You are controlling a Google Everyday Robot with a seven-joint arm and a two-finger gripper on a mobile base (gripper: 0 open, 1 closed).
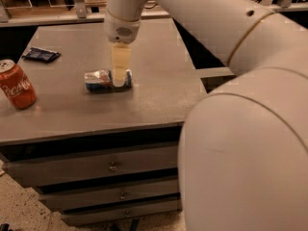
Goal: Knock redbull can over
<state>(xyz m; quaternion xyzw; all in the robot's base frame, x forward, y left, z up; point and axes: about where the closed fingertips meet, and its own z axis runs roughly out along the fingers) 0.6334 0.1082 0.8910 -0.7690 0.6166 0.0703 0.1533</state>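
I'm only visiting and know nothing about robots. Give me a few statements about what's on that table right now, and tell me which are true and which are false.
1. The redbull can lies on its side. True.
2. The Coca-Cola can lies tipped over too. False: it stands upright near the left edge of the table.
3. The gripper hangs above the Coca-Cola can. False: it points straight down at the redbull can, covering part of its right half.
4. A dark blue packet lies flat, farther back than the Coca-Cola can. True.

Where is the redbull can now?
In the camera view, the redbull can lies on its side on the table, right of the Coca-Cola can, under the end effector.
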